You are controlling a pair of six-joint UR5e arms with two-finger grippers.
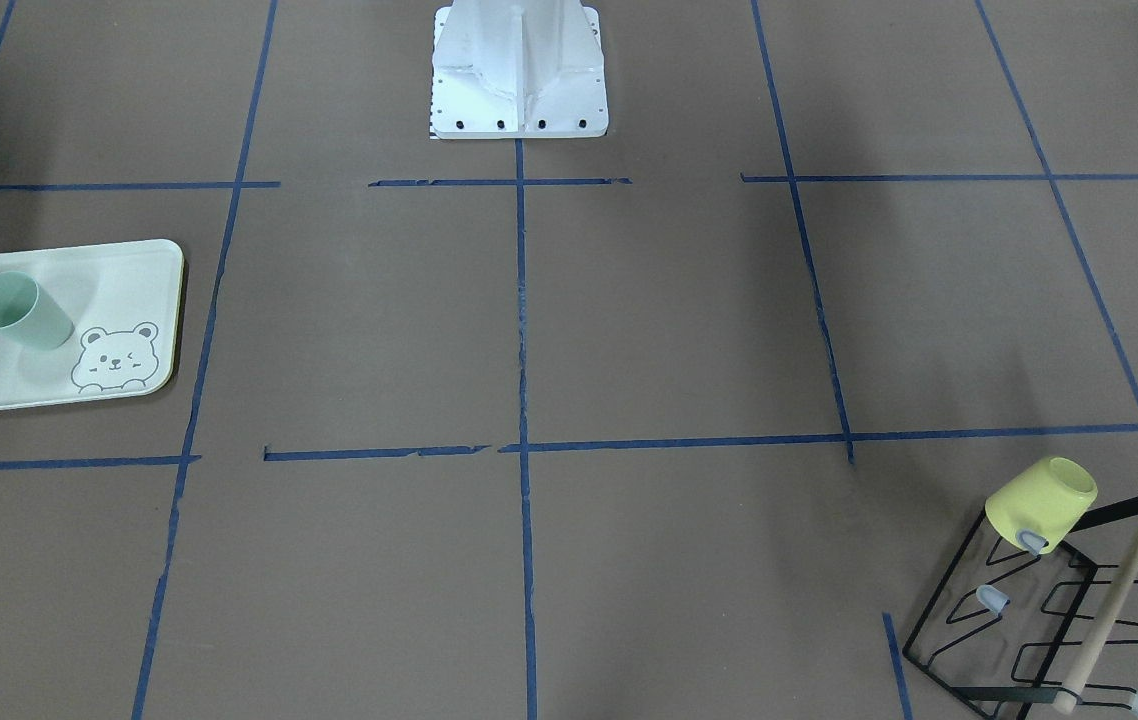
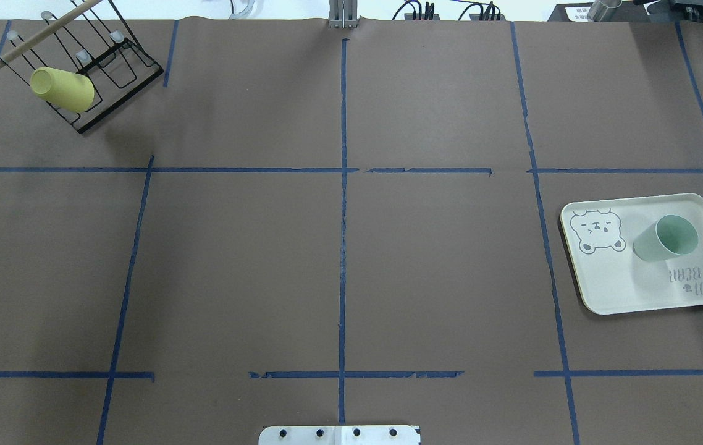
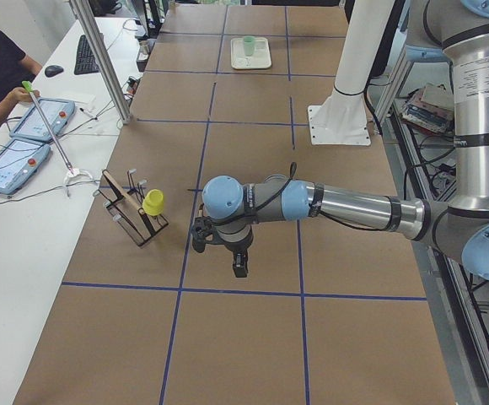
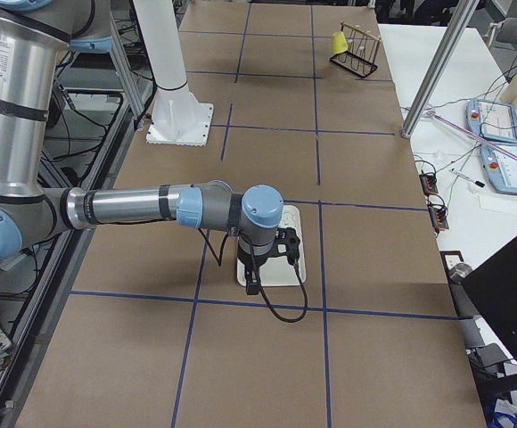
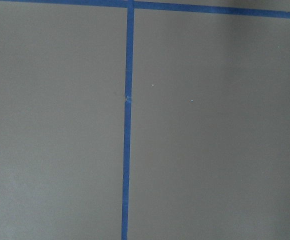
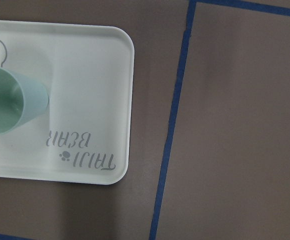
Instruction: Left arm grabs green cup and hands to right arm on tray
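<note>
The green cup (image 2: 666,238) stands upright, mouth up, on the tray (image 2: 623,290) at the table's right end. It also shows in the front view (image 1: 19,310) and the right wrist view (image 6: 7,102). The left gripper (image 3: 239,268) shows only in the exterior left view, hanging above bare table a little way from the rack; it is open. The right gripper (image 4: 252,285) shows only in the exterior right view, hanging over the tray (image 4: 292,267) and hiding the cup there; it is open. No fingers show in either wrist view.
A yellow cup (image 2: 62,89) hangs on a black wire rack (image 2: 123,68) at the far left corner. The white robot base (image 2: 339,434) is at the near edge. Blue tape lines cross the brown table. Operators' tablets lie on a side table (image 3: 25,126).
</note>
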